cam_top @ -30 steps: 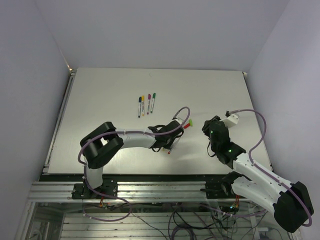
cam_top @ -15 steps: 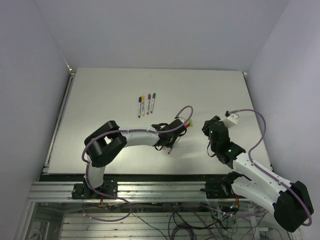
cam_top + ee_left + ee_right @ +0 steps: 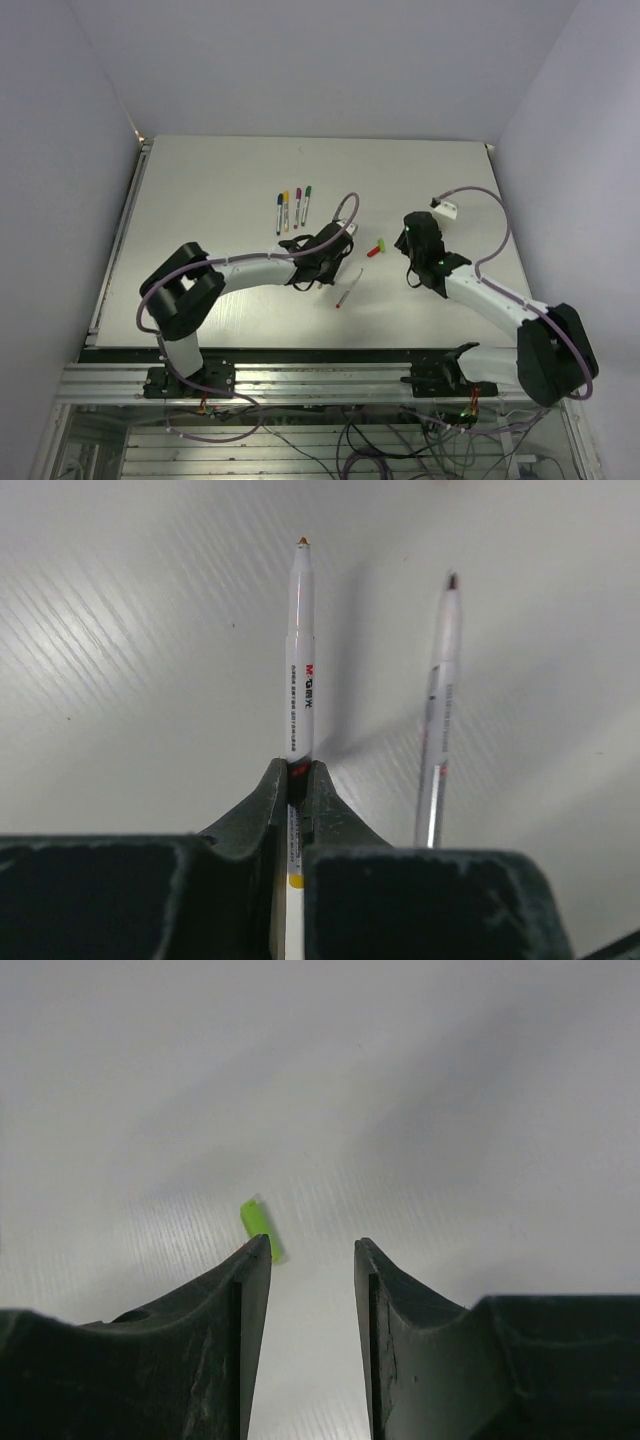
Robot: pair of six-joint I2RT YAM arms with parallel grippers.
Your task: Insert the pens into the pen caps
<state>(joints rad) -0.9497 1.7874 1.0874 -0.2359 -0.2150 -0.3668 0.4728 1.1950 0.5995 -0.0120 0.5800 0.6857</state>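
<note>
My left gripper (image 3: 297, 770) is shut on a thin white pen (image 3: 300, 670), whose small orange-brown tip points away from the wrist camera. From above, that gripper (image 3: 325, 262) hangs over the middle of the table and hides the held pen. A second pen (image 3: 349, 287) with a red tip lies loose to its right, also in the left wrist view (image 3: 438, 710). A green pen cap (image 3: 381, 241) and a red pen cap (image 3: 373, 252) lie together. My right gripper (image 3: 312, 1250) is open and empty, with the green cap (image 3: 258, 1228) just past its left fingertip.
Several pens with coloured ends (image 3: 292, 208) lie side by side in a row at the back left of the middle. The white table (image 3: 200, 200) ends at walls on the left, back and right. The right arm (image 3: 480, 295) reaches in from the right.
My left gripper shut on a pen and rose a little with it. The right arm swung forward toward the caps and its jaws widened.
</note>
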